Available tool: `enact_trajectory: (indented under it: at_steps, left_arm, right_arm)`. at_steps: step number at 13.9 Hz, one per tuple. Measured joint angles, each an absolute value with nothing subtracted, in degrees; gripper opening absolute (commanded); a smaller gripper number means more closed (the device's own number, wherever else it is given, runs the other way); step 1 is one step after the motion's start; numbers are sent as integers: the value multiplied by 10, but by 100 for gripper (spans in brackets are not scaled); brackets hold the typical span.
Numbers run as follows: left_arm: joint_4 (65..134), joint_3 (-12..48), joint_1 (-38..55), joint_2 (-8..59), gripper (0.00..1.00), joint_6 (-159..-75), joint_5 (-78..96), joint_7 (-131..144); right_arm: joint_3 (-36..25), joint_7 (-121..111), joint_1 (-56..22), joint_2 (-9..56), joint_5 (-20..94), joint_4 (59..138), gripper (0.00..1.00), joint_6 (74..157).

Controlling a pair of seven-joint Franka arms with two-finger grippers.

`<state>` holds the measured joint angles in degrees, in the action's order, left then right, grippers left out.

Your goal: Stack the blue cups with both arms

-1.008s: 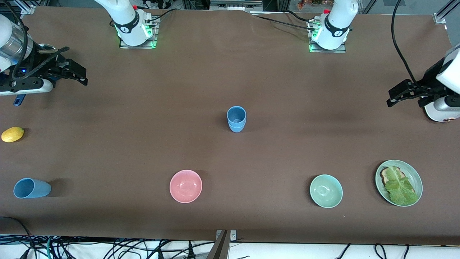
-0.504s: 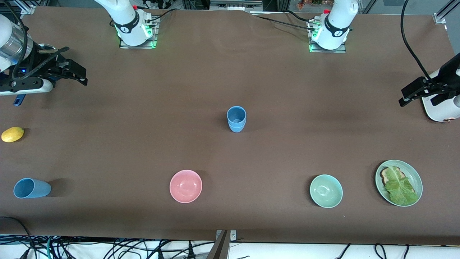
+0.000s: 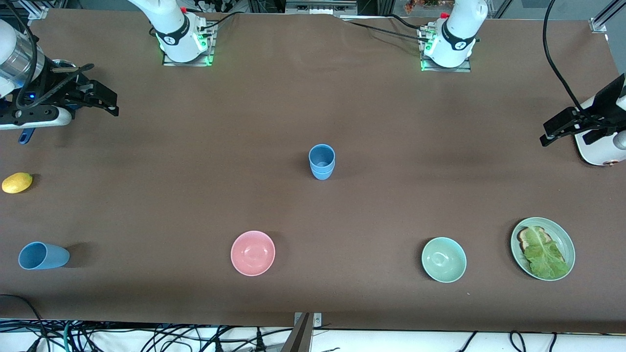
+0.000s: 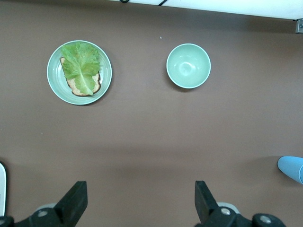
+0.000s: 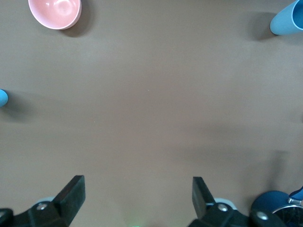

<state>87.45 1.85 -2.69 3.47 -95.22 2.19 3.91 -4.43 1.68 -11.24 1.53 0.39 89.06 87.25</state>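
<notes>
lone blue cup [image 3: 43, 255] standing upright, well below right gripper [image 3: 100, 100] | judged light, rigid, slick; best pinched across rim wall | stacked blue cups [image 3: 322, 162] mid-table | right gripper held open, empty | left gripper [image 3: 562, 128] held open, empty, parked

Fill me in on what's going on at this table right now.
Neither arm holds anything. Two blue cups sit nested, upright, mid-table as a stack. A third blue cup stands upright at the right arm's end, nearer the camera. The right gripper hangs open over that end; the left gripper hangs open over its own end. A pink bowl, green bowl and plate sit untouched.
</notes>
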Motion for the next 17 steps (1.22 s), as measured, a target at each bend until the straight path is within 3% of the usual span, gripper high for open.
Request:
enact_trajectory:
  at_steps: [1,2,3,5,13,14,15,17]
  left_arm:
    - [874,18,-27,36,45,-952,22,39]
    - [874,18,-27,37,23,-952,22,39]
    - [874,18,-27,37,7,-952,22,39]
    - [874,18,-26,37,0,-952,22,39]
    - [873,19,-26,37,0,-952,22,40]
    - [873,19,-26,37,18,-952,22,40]
    - [873,19,-26,37,44,-952,22,40]
    - [873,19,-25,37,67,-952,22,40]
  right_arm:
    - [-44,17,-112,15,2,891,100,873]
    - [-44,17,-112,15,0,891,100,873]
    - [-44,17,-112,15,-1,891,100,873]
    - [-44,17,-112,15,-2,891,100,873]
    - [-44,17,-112,15,-2,890,100,873]
    - [-44,17,-112,15,-2,890,100,873]
    - [-44,17,-112,15,-2,890,100,873]
    - [-44,17,-112,15,-2,890,100,873]
